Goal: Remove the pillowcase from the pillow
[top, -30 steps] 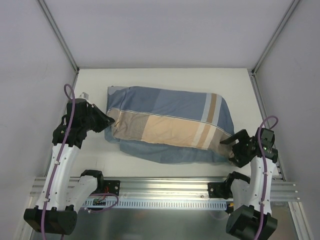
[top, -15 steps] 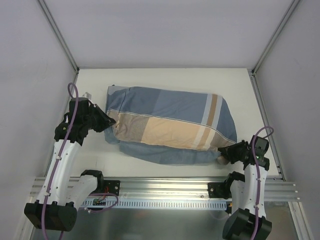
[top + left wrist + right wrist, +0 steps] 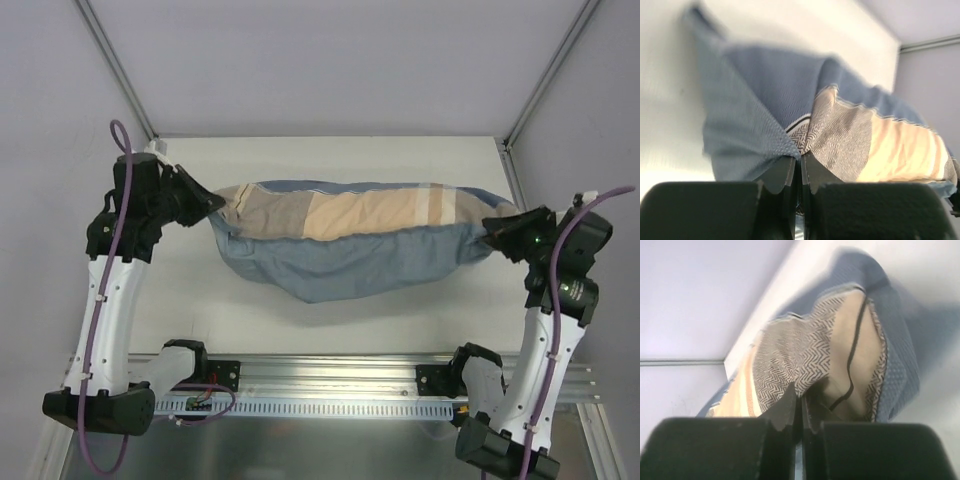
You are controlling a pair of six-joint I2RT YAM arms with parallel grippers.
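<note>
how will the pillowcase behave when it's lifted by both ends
Likely floppy: the pillowcase sags in a belly between the left gripper and right gripper. Probably light for its size, since small pinches of cloth carry it. It could slip from such narrow grips.

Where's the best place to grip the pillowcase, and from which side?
Its end corners, approached from the outer ends, as the left gripper and right gripper do now: there the pillowcase gathers into a thin, pinchable fold. Its sagging middle looks loose and thin enough to pinch too.
</note>
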